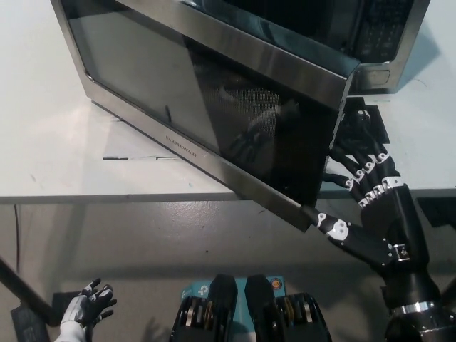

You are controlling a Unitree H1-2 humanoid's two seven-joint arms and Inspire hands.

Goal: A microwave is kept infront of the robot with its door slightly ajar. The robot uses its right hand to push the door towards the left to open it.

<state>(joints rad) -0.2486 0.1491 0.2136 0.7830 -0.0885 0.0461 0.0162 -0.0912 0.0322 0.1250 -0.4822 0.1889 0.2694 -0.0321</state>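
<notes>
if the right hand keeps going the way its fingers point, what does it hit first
Most likely the microwave door: the right hand sits at the door's free edge with its fingers spread, pointing up-left toward the door's inner side. Depth is unclear, so contact may already exist. The left hand rests low at the lower left.

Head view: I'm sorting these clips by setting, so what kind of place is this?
Probably a lab or test room rather than a home kitchen: a microwave sits alone on a plain white table over a bare grey floor, with the robot's right hand at its door.
</notes>
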